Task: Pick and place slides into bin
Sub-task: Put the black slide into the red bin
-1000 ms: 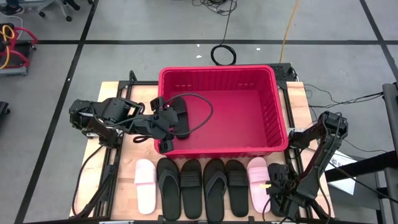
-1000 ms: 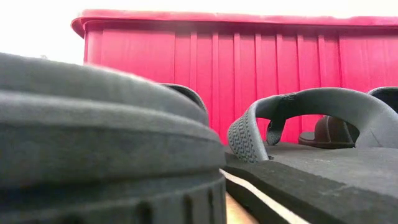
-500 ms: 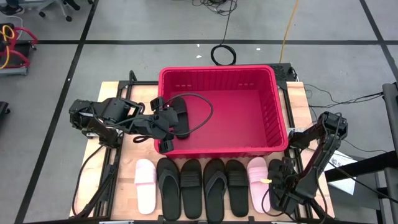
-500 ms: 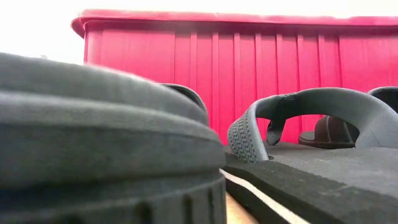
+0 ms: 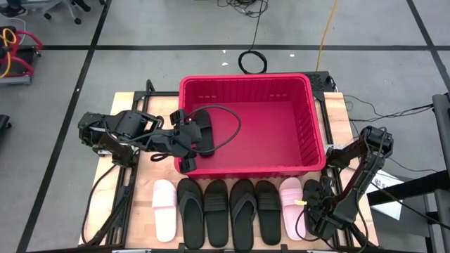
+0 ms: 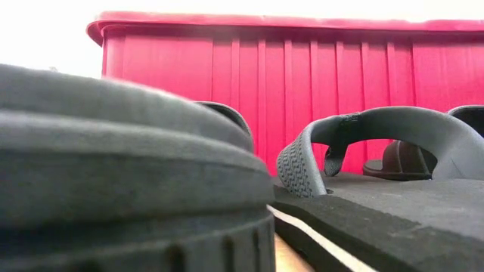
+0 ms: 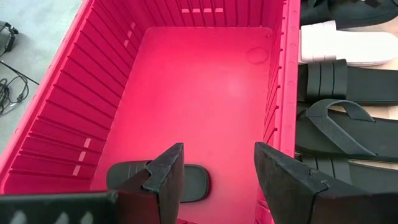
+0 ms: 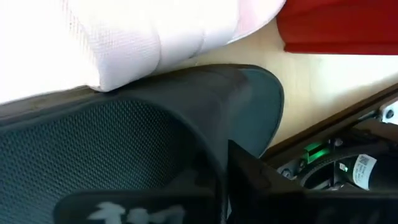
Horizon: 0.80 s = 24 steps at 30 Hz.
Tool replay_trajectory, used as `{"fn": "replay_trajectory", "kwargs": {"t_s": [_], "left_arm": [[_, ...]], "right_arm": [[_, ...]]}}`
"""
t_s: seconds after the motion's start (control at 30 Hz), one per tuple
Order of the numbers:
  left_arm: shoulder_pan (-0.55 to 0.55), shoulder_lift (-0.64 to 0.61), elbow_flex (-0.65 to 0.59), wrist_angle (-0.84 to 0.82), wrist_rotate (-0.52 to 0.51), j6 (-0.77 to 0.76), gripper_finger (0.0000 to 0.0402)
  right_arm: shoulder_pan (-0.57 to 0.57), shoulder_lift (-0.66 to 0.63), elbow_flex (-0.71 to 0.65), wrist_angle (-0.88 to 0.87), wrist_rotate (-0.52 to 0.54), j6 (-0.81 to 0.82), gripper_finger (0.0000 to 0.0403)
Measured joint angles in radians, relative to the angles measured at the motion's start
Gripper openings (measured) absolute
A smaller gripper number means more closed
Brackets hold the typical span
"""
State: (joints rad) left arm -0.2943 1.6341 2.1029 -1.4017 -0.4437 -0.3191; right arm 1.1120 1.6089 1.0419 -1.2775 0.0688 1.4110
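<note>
red bin sits mid-table, one black slide already on its floor at the left end. row of slides lies along the bin's front wall (pink at the left end and second from the right, the rest black). right gripper down at the row's right end, clamped on the outermost black slide. left gripper hangs spread over the bin, holding nothing.
</note>
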Motion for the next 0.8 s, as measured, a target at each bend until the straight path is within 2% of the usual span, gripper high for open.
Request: {"fn": "replay_trajectory", "kwargs": {"t_s": [0.3, 0.53, 0.8], "left_arm": [[0.000, 0.000, 0.000, 0.000, 0.001, -0.007, 0.0191], [0.000, 0.000, 0.000, -0.009, 0.003, 0.000, 0.0191], [0.000, 0.000, 0.000, -0.018, 0.081, 0.003, 0.0191]], "right_arm": [[0.001, 0.000, 0.162, -0.109, -0.060, 0.027, 0.0003], [0.000, 0.000, 0.337, -0.117, -0.045, 0.043, 0.0001], [-0.019, 0.000, 0.512, -0.111, -0.003, -0.009, 0.0001]]}}
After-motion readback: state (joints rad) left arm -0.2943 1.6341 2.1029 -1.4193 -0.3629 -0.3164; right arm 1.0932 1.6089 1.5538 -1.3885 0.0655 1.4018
